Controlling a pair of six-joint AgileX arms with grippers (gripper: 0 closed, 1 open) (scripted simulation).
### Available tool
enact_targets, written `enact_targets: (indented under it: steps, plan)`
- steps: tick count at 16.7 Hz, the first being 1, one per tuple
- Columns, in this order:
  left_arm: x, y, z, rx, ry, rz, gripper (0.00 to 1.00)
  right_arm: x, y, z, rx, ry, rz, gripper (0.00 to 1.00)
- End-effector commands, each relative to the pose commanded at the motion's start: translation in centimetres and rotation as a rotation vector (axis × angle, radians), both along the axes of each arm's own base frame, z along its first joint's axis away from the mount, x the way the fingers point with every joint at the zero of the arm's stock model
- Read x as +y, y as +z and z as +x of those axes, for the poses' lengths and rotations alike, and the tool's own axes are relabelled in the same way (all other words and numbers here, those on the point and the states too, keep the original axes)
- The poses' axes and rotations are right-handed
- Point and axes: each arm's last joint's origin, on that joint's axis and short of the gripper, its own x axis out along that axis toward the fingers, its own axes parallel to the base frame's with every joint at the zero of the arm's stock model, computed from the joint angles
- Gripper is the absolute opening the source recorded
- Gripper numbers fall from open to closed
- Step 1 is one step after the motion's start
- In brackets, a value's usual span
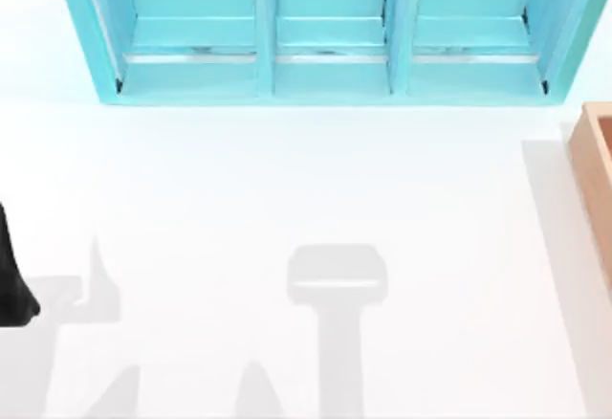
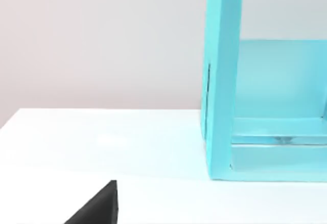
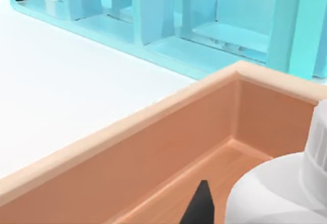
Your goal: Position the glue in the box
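**At the counter's right edge, the glue sits over the box**

At the right edge of the white counter (image 1: 287, 180), part of the box (image 1: 595, 156) shows in the top view, its light tan wall coming in from the side, well apart from the left arm. Along the far side stands the turquoise shelf unit (image 1: 330, 32), with three compartments side by side.

From the right wrist view, the box (image 3: 153, 147) is seen from just above: thick pale rim, orange-brown inner walls and a wood-coloured floor meeting at a far corner. The glue (image 3: 286, 188) appears as a white rounded bottle body very close up, within the box's walls; whether it touches the floor cannot be told. A dark fingertip (image 3: 200, 206) of the right gripper shows beside the bottle, over the box floor. Whether that gripper is clenched on the bottle or released cannot be told.

The left arm (image 1: 11, 280) is parked at the left edge of the counter, near side. Its wrist view shows a dark fingertip (image 2: 97, 208) above the counter, with the shelf unit's end wall (image 2: 222, 81) beyond; the left gripper's state cannot be told.
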Motion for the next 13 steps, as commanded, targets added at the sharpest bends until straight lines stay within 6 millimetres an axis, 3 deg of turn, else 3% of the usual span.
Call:
enact_targets:
  steps: [2, 13]
  plan:
    - [0.00, 0.00, 0.00, 0.000, 0.000, 0.000, 1.00, 0.00, 0.00, 0.00, 0.000, 0.000, 0.000, 0.00]
    - [0.00, 0.00, 0.00, 0.000, 0.000, 0.000, 1.00, 0.00, 0.00, 0.00, 0.000, 0.000, 0.000, 0.83]
